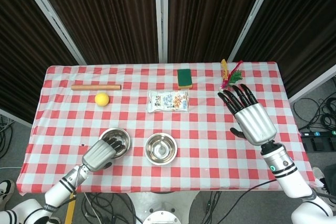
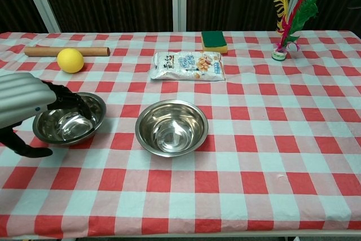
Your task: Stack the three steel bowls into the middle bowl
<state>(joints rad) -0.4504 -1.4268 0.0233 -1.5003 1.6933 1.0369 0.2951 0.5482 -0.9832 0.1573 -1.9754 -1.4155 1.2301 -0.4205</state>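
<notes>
Two steel bowls stand on the checked cloth near the front edge. The left bowl (image 1: pixel 121 138) (image 2: pixel 76 123) has my left hand (image 1: pixel 98 156) (image 2: pixel 25 105) at its near left rim. The fingers reach over the rim into the bowl and the thumb lies outside, apart from it. I cannot see a firm grip. The other bowl (image 1: pixel 160 148) (image 2: pixel 171 127) stands empty just to its right. My right hand (image 1: pixel 252 120) hovers above the table's right side with fingers spread and nothing in it. It shows only in the head view.
At the back lie a wooden rolling pin (image 1: pixel 95 87), a yellow ball (image 1: pixel 102 99), a snack packet (image 1: pixel 168 100), a green sponge (image 1: pixel 184 77) and a feather shuttlecock (image 1: pixel 229 80). The table's front edge (image 2: pixel 180 232) runs close to the bowls.
</notes>
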